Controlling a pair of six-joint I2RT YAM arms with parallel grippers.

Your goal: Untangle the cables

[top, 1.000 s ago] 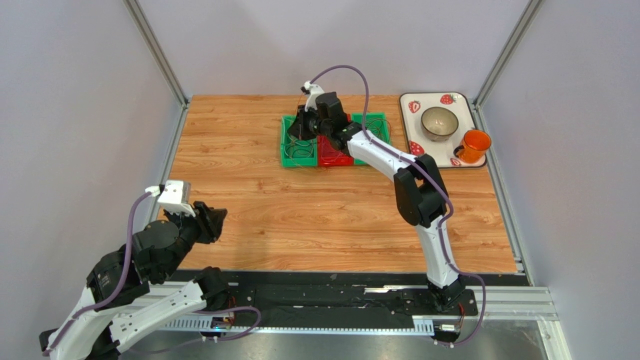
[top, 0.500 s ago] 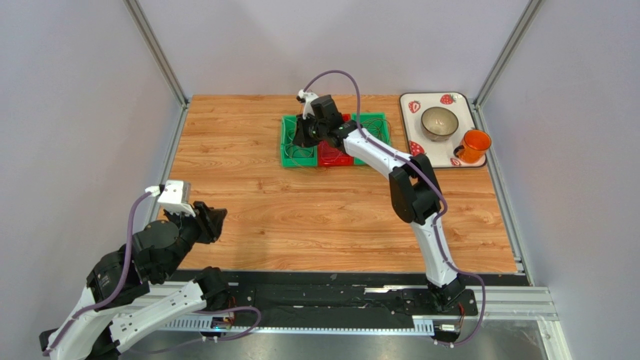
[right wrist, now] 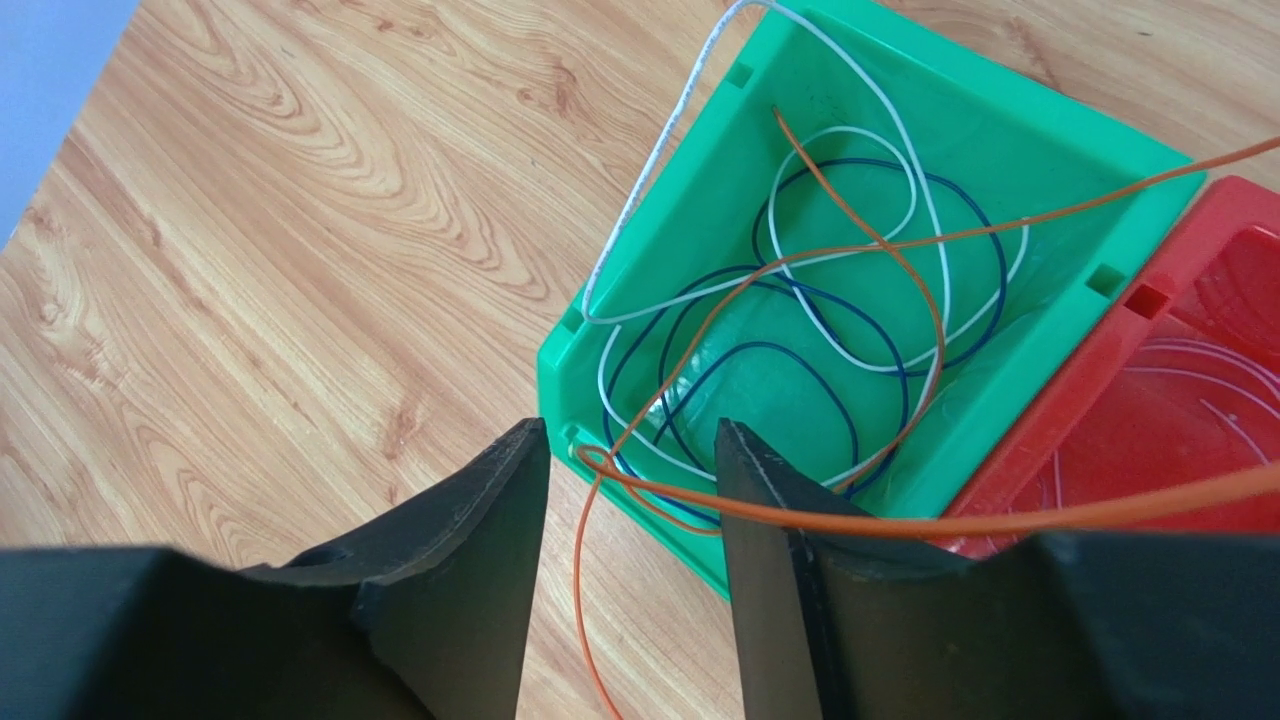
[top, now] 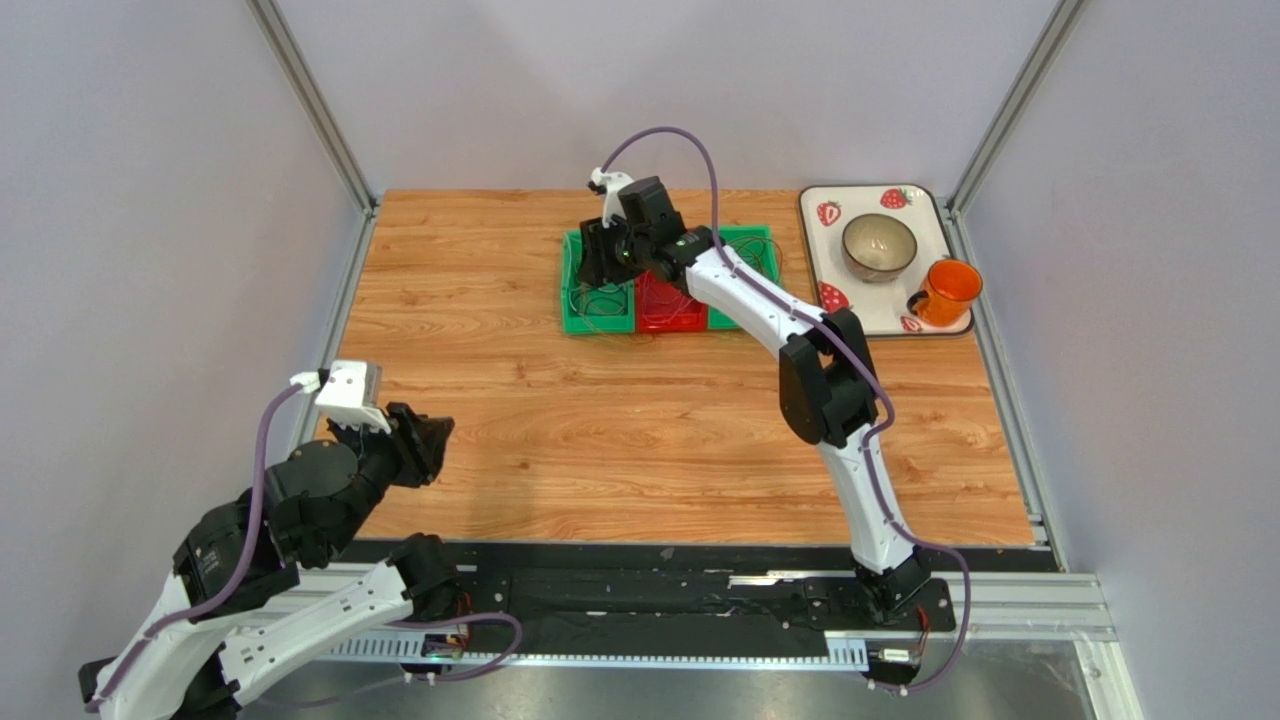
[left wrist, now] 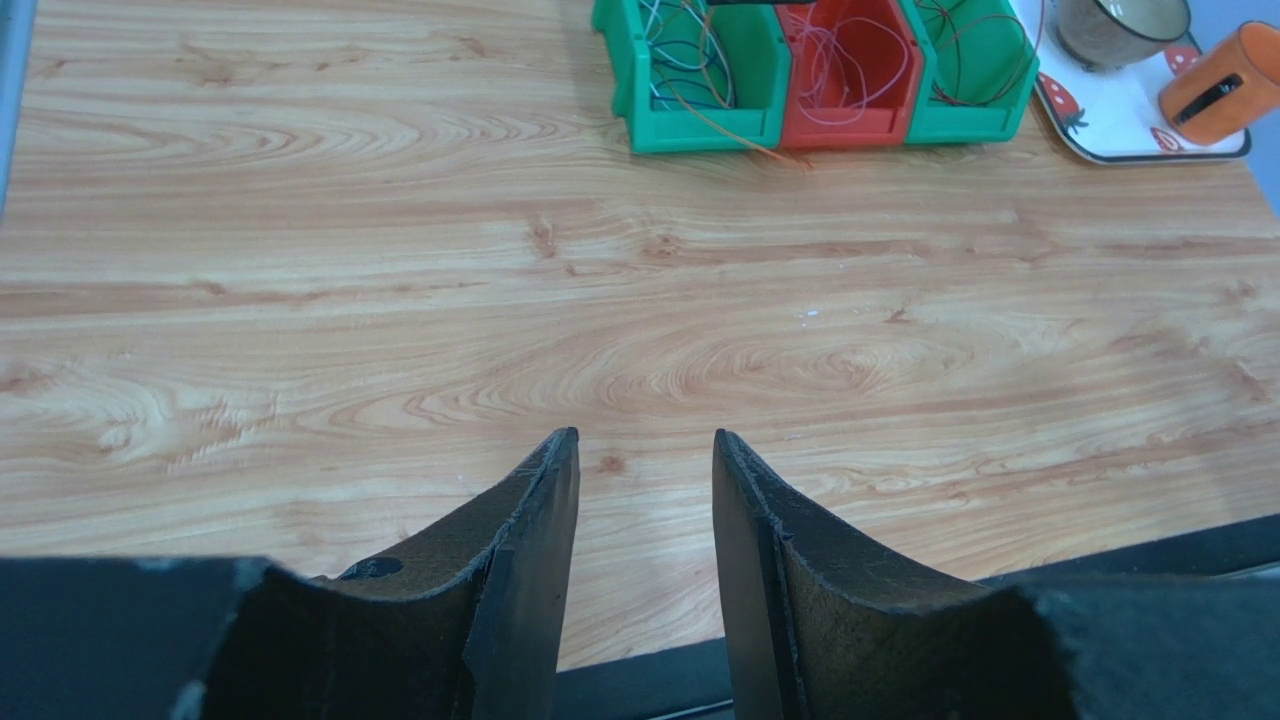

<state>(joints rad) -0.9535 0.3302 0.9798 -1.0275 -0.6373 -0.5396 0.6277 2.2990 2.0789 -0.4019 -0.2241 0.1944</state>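
A wooden tabletop carries two robot arms. The right arm stretches to the middle of the far edge, where three bins stand touching in a row: left green bin, red bin, right green bin. The left arm sits folded by the near left corner, well apart from the bins, its left end effector released and empty. The right end effector hovers over one corner of the left green bin, fingers spread, gripping nothing. That bin holds a looped white cable and dark blue cables. An orange cable crosses over one of those fingers, its length running rightward over the red bin, which holds pale thin cables.
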